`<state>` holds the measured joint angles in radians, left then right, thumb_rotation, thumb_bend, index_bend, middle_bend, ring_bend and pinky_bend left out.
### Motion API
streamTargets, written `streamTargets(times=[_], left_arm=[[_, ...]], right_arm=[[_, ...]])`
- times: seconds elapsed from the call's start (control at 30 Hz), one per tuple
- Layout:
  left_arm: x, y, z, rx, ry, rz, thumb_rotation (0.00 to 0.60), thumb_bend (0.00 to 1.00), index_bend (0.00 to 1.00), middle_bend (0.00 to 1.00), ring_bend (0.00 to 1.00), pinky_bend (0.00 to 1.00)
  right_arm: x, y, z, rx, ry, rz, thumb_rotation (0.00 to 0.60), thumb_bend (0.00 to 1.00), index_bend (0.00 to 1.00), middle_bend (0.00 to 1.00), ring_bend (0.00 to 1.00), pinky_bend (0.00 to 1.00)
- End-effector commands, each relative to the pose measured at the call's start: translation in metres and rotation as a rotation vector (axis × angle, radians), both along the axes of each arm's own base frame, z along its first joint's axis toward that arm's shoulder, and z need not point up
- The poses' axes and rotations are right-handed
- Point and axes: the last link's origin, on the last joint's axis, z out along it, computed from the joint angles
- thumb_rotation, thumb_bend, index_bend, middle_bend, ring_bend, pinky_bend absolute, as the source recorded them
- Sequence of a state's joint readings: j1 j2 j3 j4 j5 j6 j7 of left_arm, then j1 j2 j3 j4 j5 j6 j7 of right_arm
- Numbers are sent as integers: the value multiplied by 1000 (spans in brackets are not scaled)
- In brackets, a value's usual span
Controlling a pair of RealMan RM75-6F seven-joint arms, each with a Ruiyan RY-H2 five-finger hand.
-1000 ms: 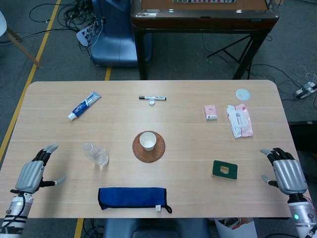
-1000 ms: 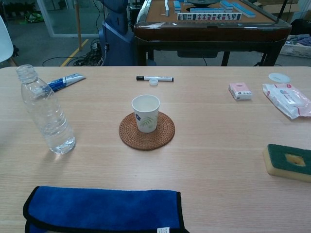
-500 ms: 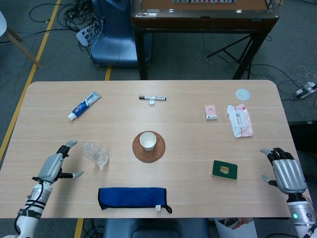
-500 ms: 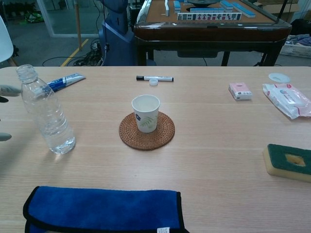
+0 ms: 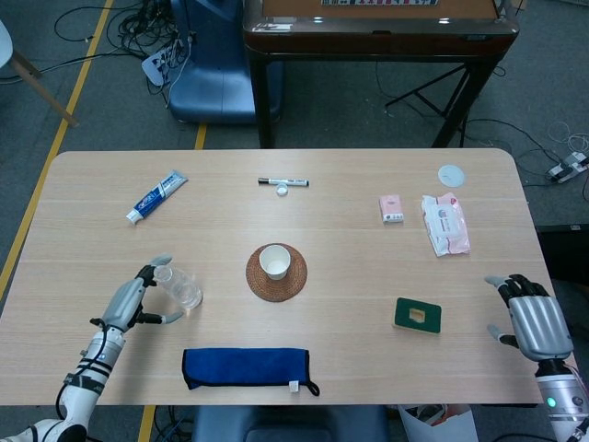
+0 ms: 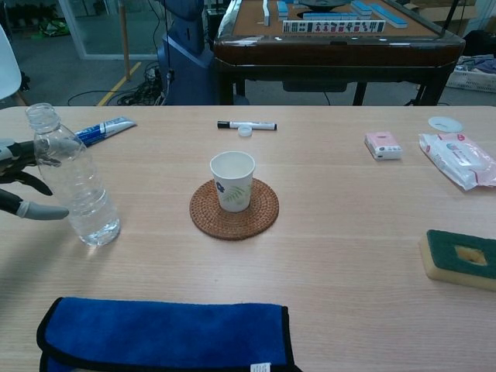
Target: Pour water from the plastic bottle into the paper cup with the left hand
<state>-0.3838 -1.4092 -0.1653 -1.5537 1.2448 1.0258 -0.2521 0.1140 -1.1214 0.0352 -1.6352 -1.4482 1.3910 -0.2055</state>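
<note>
A clear, uncapped plastic bottle [image 6: 75, 180] with a little water stands upright at the table's left; the head view shows the bottle [image 5: 179, 285] from above. The white paper cup [image 6: 232, 180] sits upright on a round woven coaster [image 6: 256, 215] at mid-table, also visible as the cup [image 5: 274, 261] in the head view. My left hand [image 5: 132, 299] is open just left of the bottle, its fingers [image 6: 31, 208] spread and reaching its side without gripping it. My right hand [image 5: 530, 316] hovers open at the table's right edge, holding nothing.
A blue cloth [image 5: 245, 366] lies along the front edge. A green sponge [image 5: 418, 315] sits front right. Toothpaste [image 5: 155, 196], a marker [image 5: 282, 182] with a bottle cap [image 5: 282, 191], a pink box [image 5: 391, 208], wipes [image 5: 445, 224] and a white lid [image 5: 451, 173] lie farther back.
My left hand has moved rightward across the table from the left edge up to the bottle's side. The bottle, cup and right hand have stayed put.
</note>
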Motion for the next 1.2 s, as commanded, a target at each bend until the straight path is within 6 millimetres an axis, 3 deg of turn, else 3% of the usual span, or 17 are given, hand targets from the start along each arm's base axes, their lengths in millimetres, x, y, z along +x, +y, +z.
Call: streamTargets(times=[0.03,0.37,0.93,1.2], left_arm=[[4,3,-6,-7,-11,4,600,34,0,31,64,238],[19,8,-23,11,-78,6,600,31,0,31,73,238],[26,14,-39,11,-36,39,600,24,1,31,78,238],[28,17,-45,42,-31,70,600,24,48,48,86,237]], right_arm=[[1,1,0,2,-2,2,600,11,266,323,205,333],[2,2,2,5,-17,13,600,11,266,325,205,333],[3,4,3,13,-20,23,600,11,266,327,209,333],[3,4,3,12,-21,23,600,11,266,327,209,333]])
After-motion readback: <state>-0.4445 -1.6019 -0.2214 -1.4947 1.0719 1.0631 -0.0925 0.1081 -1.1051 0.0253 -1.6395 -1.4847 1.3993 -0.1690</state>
